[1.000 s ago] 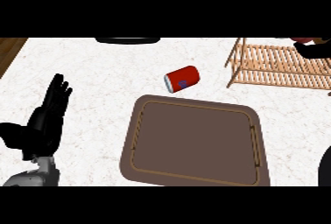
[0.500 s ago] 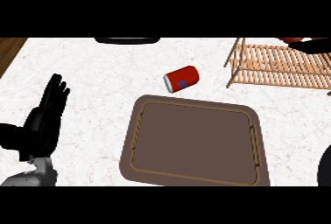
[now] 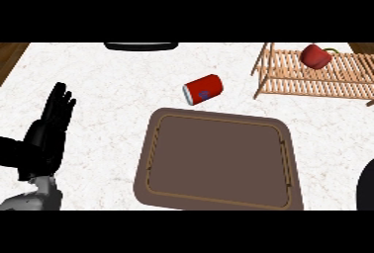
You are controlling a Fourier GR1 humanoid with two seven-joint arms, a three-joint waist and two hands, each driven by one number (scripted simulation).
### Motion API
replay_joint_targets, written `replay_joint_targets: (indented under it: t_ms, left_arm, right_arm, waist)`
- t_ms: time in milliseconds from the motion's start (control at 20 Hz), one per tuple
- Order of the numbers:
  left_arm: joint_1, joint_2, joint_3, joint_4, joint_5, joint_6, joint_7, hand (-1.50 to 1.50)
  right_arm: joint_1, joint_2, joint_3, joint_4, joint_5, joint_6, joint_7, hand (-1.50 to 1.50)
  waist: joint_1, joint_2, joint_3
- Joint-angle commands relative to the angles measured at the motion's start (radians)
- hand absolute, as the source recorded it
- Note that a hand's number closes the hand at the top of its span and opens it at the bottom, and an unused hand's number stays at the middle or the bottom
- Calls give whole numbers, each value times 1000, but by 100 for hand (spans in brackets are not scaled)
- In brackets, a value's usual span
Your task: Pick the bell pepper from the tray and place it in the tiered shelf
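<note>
1. Head view, upper right: the bell pepper now sits in full sight on the top slats of the tiered shelf. Half a second ago only a sliver of red showed there, next to a black hand.
2. That black hand has gone from the upper right corner. The right hand shows nowhere now, so how far open it is cannot be told. A dark rounded object stays at the right edge, lower half, where it was before.
3. The pepper is red with a green stem pointing to the right, and nothing grips it.
4. The left hand rests at the left edge. Its fingers are straight and together, pointing toward the top of the frame, and it holds nothing. It has moved slightly left since the earlier frames.
5. The brown tray lies in the lower centre with nothing on it, in the same place as before.
6. A red can lies on its side on the white counter, just above the tray's upper edge and left of the shelf. It has not shifted.
7. The can's label carries a small blue mark, but no letters can be read.
8. A black rounded object is cut off by the top edge, left of centre, and shows no writing.
</note>
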Motion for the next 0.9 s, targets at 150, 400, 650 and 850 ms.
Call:
replay_joint_targets:
  t_ms: [150, 400, 650, 850]
  left_arm:
    - [18, 0, 15, -1, -5, 7, -19, 0]
    - [23, -16, -15, 19, -41, 13, -44, 0]
    - [11, -9, 36, 51, -7, 15, -49, 0]
    - [34, -2, 35, 56, 18, -30, -85, 0]
  right_arm:
    - [108, -116, -103, -110, -88, 40, 166, -150]
    - [225, -242, -188, -153, -180, 161, 175, -150]
    - [381, -351, -319, -172, -319, 363, 149, -150]
    - [442, -364, -336, -43, -342, 387, -9, -150]
  waist:
    - [-15, -4, 0]
    - [-13, -3, 0]
    - [-24, -4, 0]
    - [-2, 2, 1]
